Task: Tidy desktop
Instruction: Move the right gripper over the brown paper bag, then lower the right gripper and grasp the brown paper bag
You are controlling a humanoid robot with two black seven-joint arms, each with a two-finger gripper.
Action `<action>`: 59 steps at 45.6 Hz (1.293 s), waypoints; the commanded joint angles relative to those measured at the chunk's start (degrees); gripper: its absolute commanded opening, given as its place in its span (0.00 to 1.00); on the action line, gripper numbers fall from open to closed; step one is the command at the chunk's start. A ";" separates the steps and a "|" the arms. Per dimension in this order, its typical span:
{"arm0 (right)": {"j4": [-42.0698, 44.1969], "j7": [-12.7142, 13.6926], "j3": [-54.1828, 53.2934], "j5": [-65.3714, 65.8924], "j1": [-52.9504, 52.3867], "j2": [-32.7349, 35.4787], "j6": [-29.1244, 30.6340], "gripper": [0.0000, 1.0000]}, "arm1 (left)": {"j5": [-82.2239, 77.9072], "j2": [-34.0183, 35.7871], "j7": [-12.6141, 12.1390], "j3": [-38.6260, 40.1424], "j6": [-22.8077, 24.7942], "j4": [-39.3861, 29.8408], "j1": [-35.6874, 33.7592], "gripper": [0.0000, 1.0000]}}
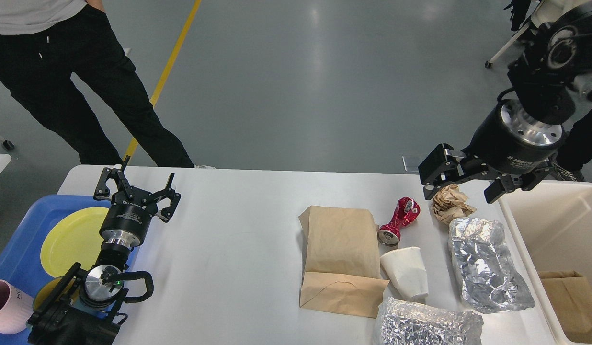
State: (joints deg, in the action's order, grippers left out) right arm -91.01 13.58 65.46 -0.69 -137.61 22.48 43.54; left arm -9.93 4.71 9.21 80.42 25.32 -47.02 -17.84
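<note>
The white desktop (238, 215) fills the lower view. On its right half lie a brown paper bag (340, 258), a crushed red can (399, 220), a white paper cup (405, 272), a crumpled brown paper ball (449, 204) and two foil wraps (485, 266), (425, 326). My right gripper (461, 187) is open and empty, pointing down, spread high above the paper ball. My left gripper (135, 189) is open and empty above the desktop's left edge.
A blue tray (18, 249) at the left holds a yellow plate (71, 237) and a pink mug (6, 306). A cream bin (559, 225) at the right holds a brown bag (571, 299). A person (71, 81) stands beyond the far left corner.
</note>
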 commanded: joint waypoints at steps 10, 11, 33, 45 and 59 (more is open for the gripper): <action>-6.99 0.92 0.37 -7.92 -9.78 -1.03 -0.29 1.00 | 0.00 0.04 -0.07 0.00 0.00 -0.08 0.00 0.97; -6.99 0.83 0.28 -8.10 -9.78 -0.95 -0.29 1.00 | 0.00 0.04 -0.07 0.00 0.08 -0.08 0.00 0.97; -1.37 0.65 -14.39 -10.47 18.41 -5.43 -23.49 1.00 | 0.00 0.04 -0.07 -0.09 0.17 -0.08 0.00 0.97; 7.24 1.09 -22.84 -28.10 37.05 -13.25 -35.61 0.94 | 0.00 0.04 -0.07 0.00 0.26 -0.08 0.00 0.97; 18.84 0.92 -22.75 -44.40 51.82 -17.82 -44.06 0.90 | 0.00 0.04 -0.07 0.00 0.26 -0.08 0.00 0.97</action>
State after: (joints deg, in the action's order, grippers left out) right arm -78.63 14.51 42.70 -43.61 -92.29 5.43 -0.30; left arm -9.93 4.74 9.14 80.43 25.57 -47.11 -17.84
